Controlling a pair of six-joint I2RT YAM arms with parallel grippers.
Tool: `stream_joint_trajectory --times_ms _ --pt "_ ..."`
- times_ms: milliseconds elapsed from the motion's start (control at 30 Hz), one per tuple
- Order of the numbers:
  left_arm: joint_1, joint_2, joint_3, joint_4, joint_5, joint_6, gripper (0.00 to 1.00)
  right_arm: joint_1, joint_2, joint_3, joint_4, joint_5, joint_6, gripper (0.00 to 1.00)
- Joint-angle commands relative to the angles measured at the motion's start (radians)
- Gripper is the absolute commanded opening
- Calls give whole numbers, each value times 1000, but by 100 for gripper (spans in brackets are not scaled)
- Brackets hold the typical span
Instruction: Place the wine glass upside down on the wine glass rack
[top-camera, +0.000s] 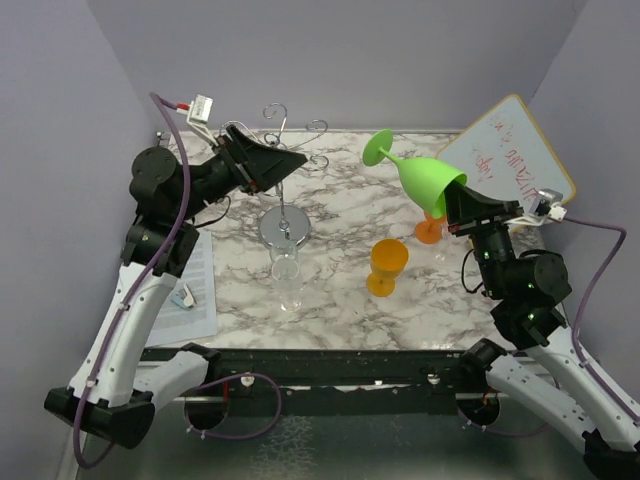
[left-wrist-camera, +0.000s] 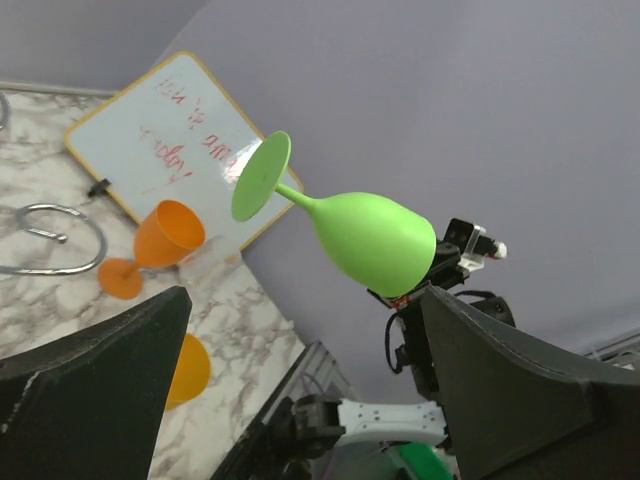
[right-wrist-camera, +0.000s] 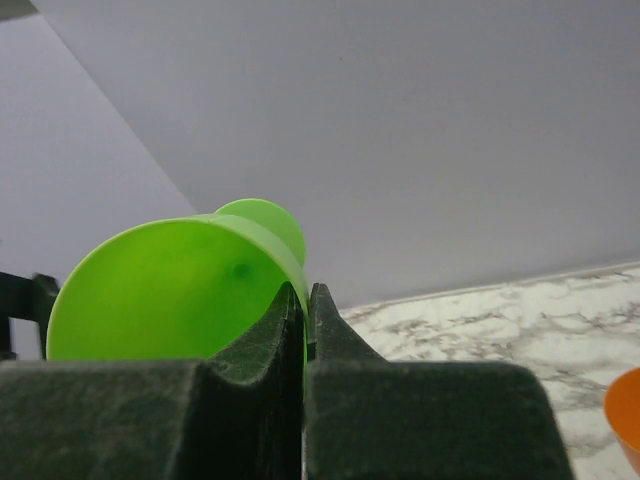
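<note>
Transfer is partly complete: right gripper (right-wrist-camera: 304, 298), clamped on the rim of the green wine glass (top-camera: 425, 178), holds it airborne and tilted, clear of the wine glass rack (top-camera: 285, 230), where left gripper (top-camera: 278, 164) stands open and empty; inversion and hanging remain.

The wine glass (top-camera: 428, 180) is bright green, with a round foot and a thin stem. It hangs tilted in the air, foot pointing up and to the left, with its rim pinched in the right gripper (top-camera: 452, 197). The wine glass rack (top-camera: 285, 229), made of silver wire with curled arms and a round shiny base, stands upright, well apart to the left.
</note>
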Motion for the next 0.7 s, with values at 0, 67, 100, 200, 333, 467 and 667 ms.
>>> stream_joint_trajectory --times_ms 0,67,100,200,333,467,667 --pt "-169 27 -69 221 -184 -201 99 6 -7 -30 184 28 136 1" --pt "-262 60 -119 313 -269 -268 99 7 6 -32 220 26 180 1" --pt "-304 81 -126 333 -302 -283 99 6 13 -33 234 25 195 1" --pt "-418 142 -111 346 -420 -288 99 7 30 -34 261 25 234 1" --pt "-508 189 -107 411 -569 -295 99 6 38 -43 277 20 270 0" --pt "-545 244 -103 493 -663 -336 99 6 22 -64 271 15 312 1" --pt "-584 318 -84 548 -808 -431 92 7 -9 -98 256 21 368 1"
